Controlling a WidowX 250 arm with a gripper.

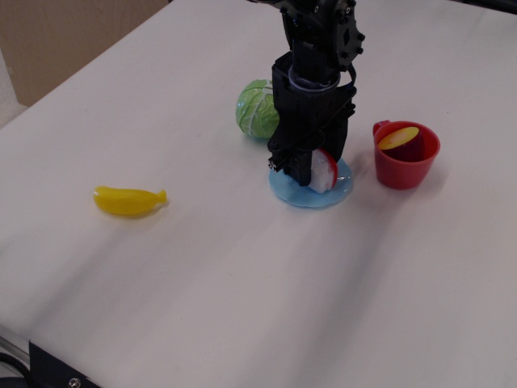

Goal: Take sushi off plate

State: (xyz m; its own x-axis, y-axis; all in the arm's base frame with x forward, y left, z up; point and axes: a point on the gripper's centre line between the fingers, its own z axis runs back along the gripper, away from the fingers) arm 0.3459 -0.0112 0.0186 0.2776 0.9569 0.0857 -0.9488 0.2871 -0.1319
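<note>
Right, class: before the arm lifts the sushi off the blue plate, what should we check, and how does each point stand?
1. Gripper down at the sushi: ok.
2. Fingers firmly closed on the sushi: cannot tell.
3. Sushi still over the plate: ok.
4. Cabbage clear of the plate: ok.
5. Red cup apart from the plate: ok.
6. Open table in front for set-down: ok.

claw (311, 168) clamping sushi (325, 171), over plate (311, 194)

Cabbage (256, 108) and red cup (405, 153) flanking plate (311, 194); open table (242, 275) in front.
</note>
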